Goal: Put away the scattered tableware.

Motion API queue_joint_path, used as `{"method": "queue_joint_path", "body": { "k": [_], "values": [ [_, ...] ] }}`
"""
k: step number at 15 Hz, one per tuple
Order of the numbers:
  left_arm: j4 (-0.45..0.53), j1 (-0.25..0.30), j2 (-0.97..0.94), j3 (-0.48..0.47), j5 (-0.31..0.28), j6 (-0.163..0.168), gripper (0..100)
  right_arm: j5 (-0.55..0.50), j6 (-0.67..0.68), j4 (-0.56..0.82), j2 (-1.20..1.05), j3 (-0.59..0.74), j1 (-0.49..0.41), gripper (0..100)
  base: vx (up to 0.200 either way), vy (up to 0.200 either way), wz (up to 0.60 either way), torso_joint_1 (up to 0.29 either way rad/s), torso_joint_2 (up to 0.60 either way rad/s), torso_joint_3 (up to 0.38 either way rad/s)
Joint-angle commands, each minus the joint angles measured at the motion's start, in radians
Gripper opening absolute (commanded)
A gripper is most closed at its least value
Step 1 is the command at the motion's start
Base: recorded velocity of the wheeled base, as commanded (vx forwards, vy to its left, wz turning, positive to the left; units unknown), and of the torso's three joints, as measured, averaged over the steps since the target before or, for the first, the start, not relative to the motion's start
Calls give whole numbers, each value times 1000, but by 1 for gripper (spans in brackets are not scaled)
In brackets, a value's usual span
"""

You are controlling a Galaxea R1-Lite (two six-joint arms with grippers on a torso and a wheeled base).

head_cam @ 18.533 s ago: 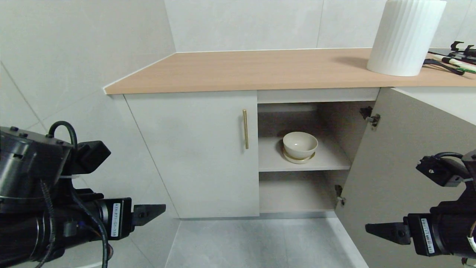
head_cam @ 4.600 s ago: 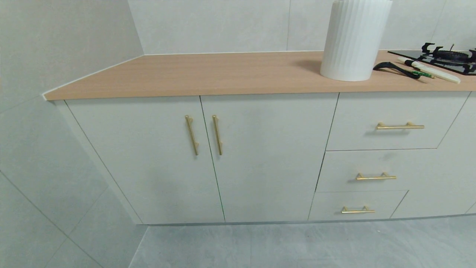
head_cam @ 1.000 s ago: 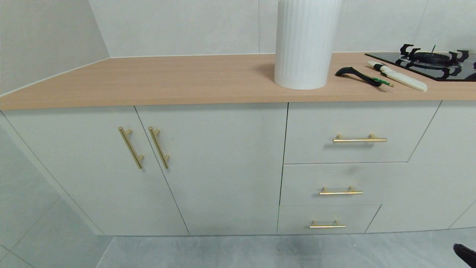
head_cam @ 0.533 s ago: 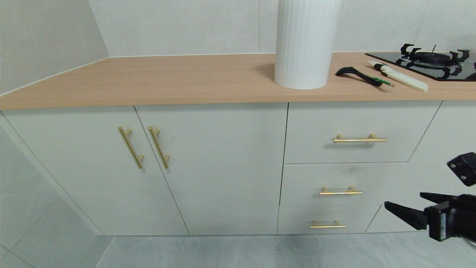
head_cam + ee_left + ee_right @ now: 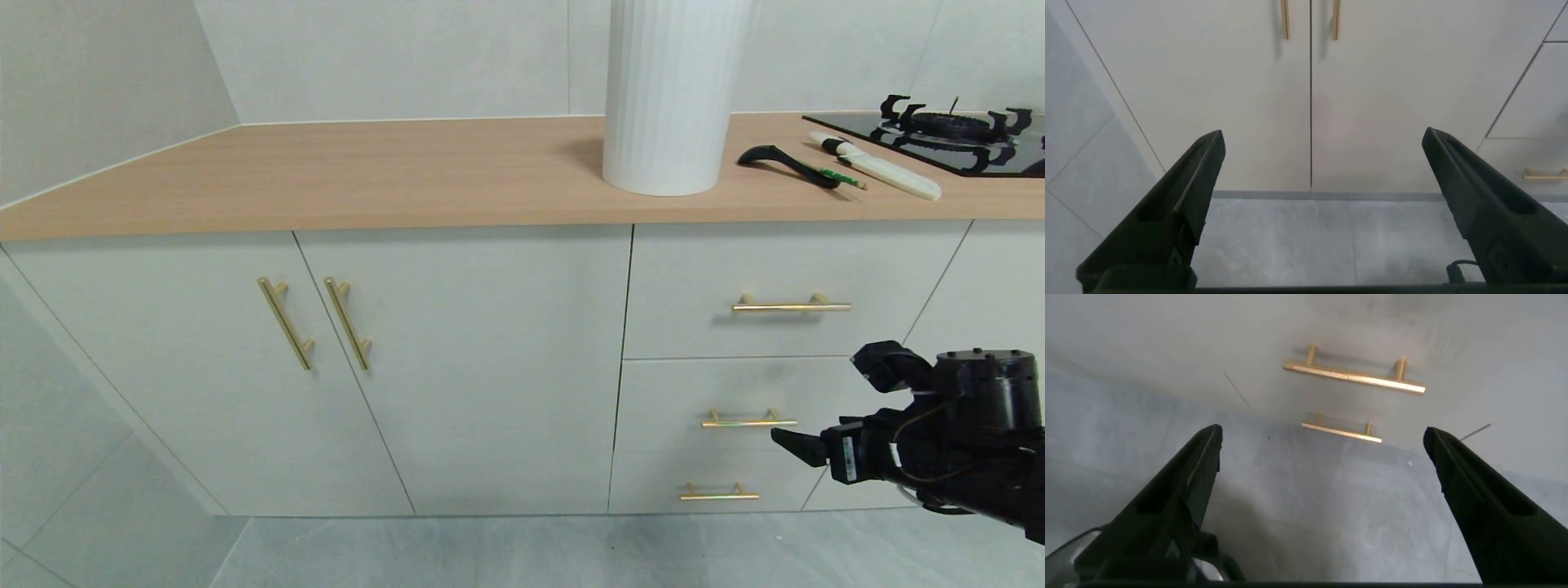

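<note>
Kitchen counter [image 5: 392, 171] over a run of shut fronts, seen from the floor in front of it. The tableware to be put away lies on the counter's right part, between a tall white ribbed jar [image 5: 665, 98] and the stove [image 5: 951, 131]: a black ladle [image 5: 785, 162], a white knife [image 5: 886, 172] and, between them, a thin green piece [image 5: 842, 179] too small to identify. None of it is held. Below, two cupboard doors [image 5: 457, 367] stand shut on the left, and three drawers are stacked on the right, each with a gold bar: top handle [image 5: 790, 307], middle handle [image 5: 749, 422], bottom handle [image 5: 718, 494]. The right gripper [image 5: 790, 443] hangs low in front of the drawers, just beside the right end of the middle handle and apart from it; its wrist view shows the jaws spread wide and empty, with the middle and bottom handles ahead between them. The left gripper [image 5: 1323, 139] hangs low in front of the cupboard doors, jaws likewise wide and empty. The step in hand appears to be opening a drawer to receive the utensils, most likely the middle one. The next move would call for bringing the spread jaws squarely over that bar, closing on it, and pulling straight outward.
</note>
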Motion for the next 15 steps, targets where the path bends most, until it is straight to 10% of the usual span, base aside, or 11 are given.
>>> {"method": "queue_joint_path", "body": {
  "k": [1,9,15],
  "values": [
    [0,0,0,0,1,-1,100,-8,0,-38,113,-2,-1,100,0,0,0,0,0,0],
    [0,0,0,0,1,-1,100,-125,70,-680,567,-11,-30,100,0,0,0,0,0,0],
    [0,0,0,0,1,-1,100,-185,89,-729,663,-106,-27,100,0,0,0,0,0,0]
  ]
}}
